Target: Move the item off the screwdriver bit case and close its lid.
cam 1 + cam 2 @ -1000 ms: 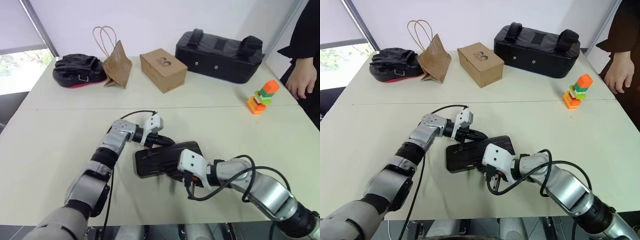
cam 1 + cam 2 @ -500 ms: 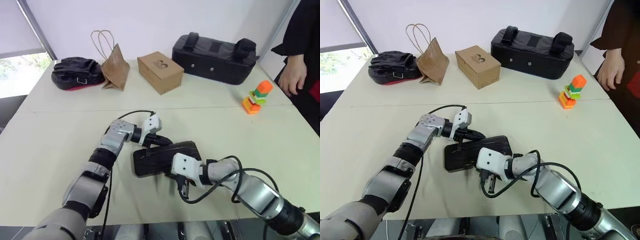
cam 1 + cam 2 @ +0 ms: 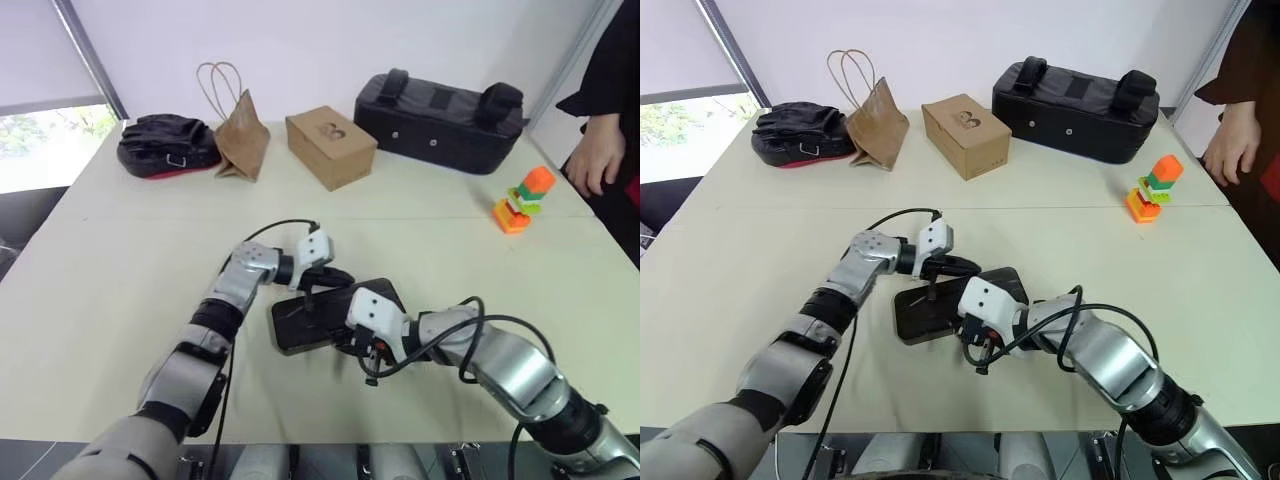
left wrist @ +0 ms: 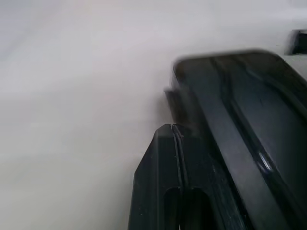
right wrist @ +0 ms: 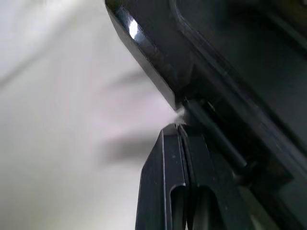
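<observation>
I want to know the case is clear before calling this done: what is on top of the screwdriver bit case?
Both shut grippers, left gripper and right gripper, meet the screwdriver bit case. The toy stack stands far off. The bits inside are hidden.

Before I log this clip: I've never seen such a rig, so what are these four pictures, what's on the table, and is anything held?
A two-armed robot looks down at a table. Two pictures come from its head, two from cameras on its wrists.

Both arms meet at the dark screwdriver bit case, whose lid lies down flat. The left gripper and the right gripper are shut, their tips at the case's edges; neither holds anything.

The block toy stands apart on the right, beside a person's hand. Along the far edge lie a black pouch, paper bag, cardboard box and padded black bag.
</observation>
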`<action>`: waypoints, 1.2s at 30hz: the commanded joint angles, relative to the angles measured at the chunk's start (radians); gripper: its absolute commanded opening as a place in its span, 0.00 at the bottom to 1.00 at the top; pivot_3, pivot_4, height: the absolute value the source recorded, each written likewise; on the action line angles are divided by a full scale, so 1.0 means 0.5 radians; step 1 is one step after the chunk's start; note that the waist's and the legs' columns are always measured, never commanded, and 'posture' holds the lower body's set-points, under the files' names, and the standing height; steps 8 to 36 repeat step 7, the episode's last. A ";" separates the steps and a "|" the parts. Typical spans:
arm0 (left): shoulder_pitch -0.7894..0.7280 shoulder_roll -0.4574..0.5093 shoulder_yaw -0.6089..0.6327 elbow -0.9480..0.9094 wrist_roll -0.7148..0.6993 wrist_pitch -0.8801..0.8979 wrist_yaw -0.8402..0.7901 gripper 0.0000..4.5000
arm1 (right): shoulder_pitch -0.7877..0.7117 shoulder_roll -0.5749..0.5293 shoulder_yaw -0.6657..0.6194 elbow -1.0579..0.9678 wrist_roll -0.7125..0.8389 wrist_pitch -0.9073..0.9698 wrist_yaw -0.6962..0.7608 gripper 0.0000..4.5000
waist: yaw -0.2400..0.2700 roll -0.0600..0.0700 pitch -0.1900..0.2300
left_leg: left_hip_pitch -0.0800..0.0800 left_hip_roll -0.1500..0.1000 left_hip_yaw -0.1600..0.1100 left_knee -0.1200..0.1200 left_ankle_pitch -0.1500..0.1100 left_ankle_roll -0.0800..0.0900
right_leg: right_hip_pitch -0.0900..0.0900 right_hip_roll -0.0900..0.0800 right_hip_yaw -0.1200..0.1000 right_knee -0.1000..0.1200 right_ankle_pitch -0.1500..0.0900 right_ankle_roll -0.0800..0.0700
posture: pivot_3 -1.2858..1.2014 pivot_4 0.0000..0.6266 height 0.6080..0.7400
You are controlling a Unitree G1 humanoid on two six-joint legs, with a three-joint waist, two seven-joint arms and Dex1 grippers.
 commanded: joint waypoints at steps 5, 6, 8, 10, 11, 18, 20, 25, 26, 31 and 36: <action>-0.060 0.284 0.445 -0.100 -0.296 0.070 0.133 0.00 | 0.342 -0.125 -1.149 -0.119 0.914 0.302 0.283 0.01 | -0.044 -0.006 0.004 | -0.006 0.002 0.003 -0.005 -0.002 0.003 | -0.011 0.001 0.000 0.001 0.000 0.001 | 0.52 0.24 1.00; 0.023 0.350 0.495 -0.258 -0.352 0.170 0.127 0.00 | 0.348 -0.133 -1.266 -0.039 0.935 0.295 0.257 0.01 | -0.053 -0.006 0.004 | -0.006 0.004 0.003 -0.006 -0.002 0.003 | -0.011 0.001 0.001 0.001 0.000 0.001 | 0.52 0.24 1.00; 0.117 0.409 0.539 -0.429 -0.410 0.280 0.120 0.00 | 0.348 -0.147 -1.335 0.038 0.915 0.265 0.223 0.01 | -0.053 -0.006 0.004 | -0.005 0.004 0.004 -0.006 -0.002 0.003 | -0.011 0.001 0.002 0.001 0.000 0.001 | 0.52 0.24 1.00; 0.117 0.409 0.539 -0.429 -0.410 0.280 0.120 0.00 | 0.348 -0.147 -1.335 0.038 0.915 0.265 0.223 0.01 | -0.053 -0.006 0.004 | -0.005 0.004 0.004 -0.006 -0.002 0.003 | -0.011 0.001 0.002 0.001 0.000 0.001 | 0.52 0.24 1.00; 0.117 0.409 0.539 -0.429 -0.410 0.280 0.120 0.00 | 0.348 -0.147 -1.335 0.038 0.915 0.265 0.223 0.01 | -0.053 -0.006 0.004 | -0.005 0.004 0.004 -0.006 -0.002 0.003 | -0.011 0.001 0.002 0.001 0.000 0.001 | 0.52 0.24 1.00; 0.117 0.409 0.539 -0.429 -0.410 0.280 0.120 0.00 | 0.348 -0.147 -1.335 0.038 0.915 0.265 0.223 0.01 | -0.053 -0.006 0.004 | -0.005 0.004 0.004 -0.006 -0.002 0.003 | -0.011 0.001 0.002 0.001 0.000 0.001 | 0.52 0.24 1.00; 0.117 0.409 0.539 -0.429 -0.410 0.280 0.120 0.00 | 0.348 -0.147 -1.335 0.038 0.915 0.265 0.223 0.01 | -0.053 -0.006 0.004 | -0.005 0.004 0.004 -0.006 -0.002 0.003 | -0.011 0.001 0.002 0.001 0.000 0.001 | 0.52 0.24 1.00; 0.117 0.409 0.539 -0.429 -0.410 0.280 0.120 0.00 | 0.348 -0.147 -1.335 0.038 0.915 0.265 0.223 0.01 | -0.053 -0.006 0.004 | -0.005 0.004 0.004 -0.006 -0.002 0.003 | -0.011 0.001 0.002 0.001 0.000 0.001 | 0.52 0.24 1.00; 0.117 0.409 0.539 -0.429 -0.410 0.280 0.120 0.00 | 0.348 -0.147 -1.335 0.038 0.915 0.265 0.223 0.01 | -0.053 -0.006 0.004 | -0.005 0.004 0.004 -0.006 -0.002 0.003 | -0.011 0.001 0.002 0.001 0.000 0.001 | 0.52 0.24 1.00; 0.117 0.409 0.539 -0.429 -0.410 0.280 0.120 0.00 | 0.348 -0.147 -1.335 0.038 0.915 0.265 0.223 0.01 | -0.053 -0.006 0.004 | -0.005 0.004 0.004 -0.006 -0.002 0.003 | -0.011 0.001 0.002 0.001 0.000 0.001 | 0.52 0.24 1.00; 0.117 0.409 0.539 -0.429 -0.410 0.280 0.120 0.00 | 0.348 -0.147 -1.335 0.038 0.915 0.265 0.223 0.01 | -0.053 -0.006 0.004 | -0.005 0.004 0.004 -0.006 -0.002 0.003 | -0.011 0.001 0.002 0.001 0.000 0.001 | 0.52 0.24 1.00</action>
